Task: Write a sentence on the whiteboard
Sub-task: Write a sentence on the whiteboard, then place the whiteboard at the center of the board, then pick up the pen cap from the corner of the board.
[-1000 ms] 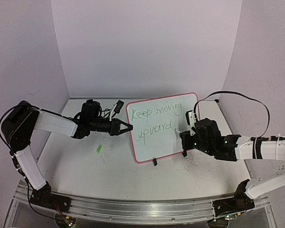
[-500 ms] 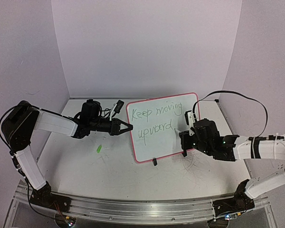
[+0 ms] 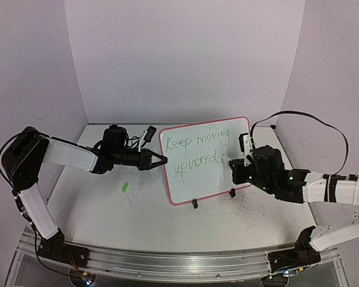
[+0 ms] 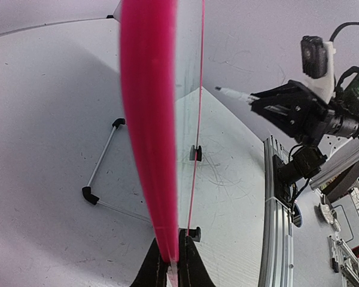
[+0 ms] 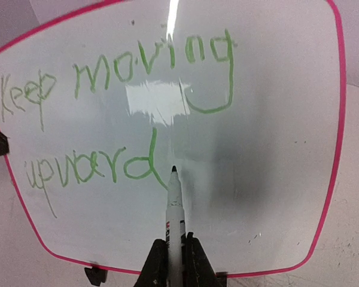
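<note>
The whiteboard [image 3: 198,184] stands upright mid-table, pink-framed, on two black feet. The sentence [image 3: 197,149] "Keep moving upward" runs across it in green, in two slanted lines, and reads large in the right wrist view [image 5: 119,78]. My left gripper [image 3: 163,160] is shut on the board's left frame edge [image 4: 146,119], which is pinched between the jaws [image 4: 172,263]. My right gripper [image 3: 234,173] is shut on a white marker [image 5: 175,209]. Its dark tip points at the board just right of the final "d". In the left wrist view the marker [image 4: 233,92] stands slightly off the board's face.
A small green cap [image 3: 124,186] lies on the table left of the board. A wire stand [image 4: 102,167] lies behind the board. Old pen scribbles [image 3: 242,203] mark the table near the right foot [image 3: 231,192]. An aluminium rail [image 3: 167,263] runs along the near edge; walls enclose three sides.
My right arm has risen a little, carrying the marker up with it. The left arm and the board have not moved.
</note>
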`<move>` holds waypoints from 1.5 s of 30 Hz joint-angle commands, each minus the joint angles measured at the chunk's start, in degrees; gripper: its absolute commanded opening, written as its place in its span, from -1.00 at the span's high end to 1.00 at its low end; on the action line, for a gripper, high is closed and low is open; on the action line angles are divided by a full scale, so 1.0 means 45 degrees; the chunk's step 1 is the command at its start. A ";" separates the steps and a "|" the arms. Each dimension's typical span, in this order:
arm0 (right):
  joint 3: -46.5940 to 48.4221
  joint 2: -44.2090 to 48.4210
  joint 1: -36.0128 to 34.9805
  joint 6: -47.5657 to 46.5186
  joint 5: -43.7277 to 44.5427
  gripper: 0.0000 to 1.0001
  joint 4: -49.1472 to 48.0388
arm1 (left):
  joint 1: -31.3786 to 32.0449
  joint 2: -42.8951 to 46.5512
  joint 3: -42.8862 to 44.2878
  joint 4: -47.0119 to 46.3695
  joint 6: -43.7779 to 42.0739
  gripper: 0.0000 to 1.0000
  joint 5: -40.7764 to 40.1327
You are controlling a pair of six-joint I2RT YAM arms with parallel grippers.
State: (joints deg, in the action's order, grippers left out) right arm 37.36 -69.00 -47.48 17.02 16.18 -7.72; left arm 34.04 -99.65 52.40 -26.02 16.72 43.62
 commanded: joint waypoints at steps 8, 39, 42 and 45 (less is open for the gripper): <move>-0.0541 0.3283 0.0085 -0.0847 0.1596 1.00 0.0165 | -0.0198 0.0566 0.0566 0.0894 -0.1137 0.42 -0.1029; -0.0332 0.3346 0.0068 -0.4814 -0.2089 1.00 -0.1177 | -0.0514 0.1830 0.1591 1.2702 0.1034 -0.36 -0.8239; -0.0507 0.3596 0.0084 -0.4668 -0.2220 1.00 -0.1244 | -0.0515 0.1052 0.1644 1.2698 0.0679 -0.24 -0.8509; -0.0718 0.3891 0.0080 -0.4557 -0.2363 1.00 -0.1314 | -0.0508 0.0440 0.1811 1.2689 0.0427 -0.17 -0.8688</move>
State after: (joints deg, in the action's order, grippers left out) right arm 34.35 -53.87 -47.27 -3.07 7.36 -10.69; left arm 31.77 -94.84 57.51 29.78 21.14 6.70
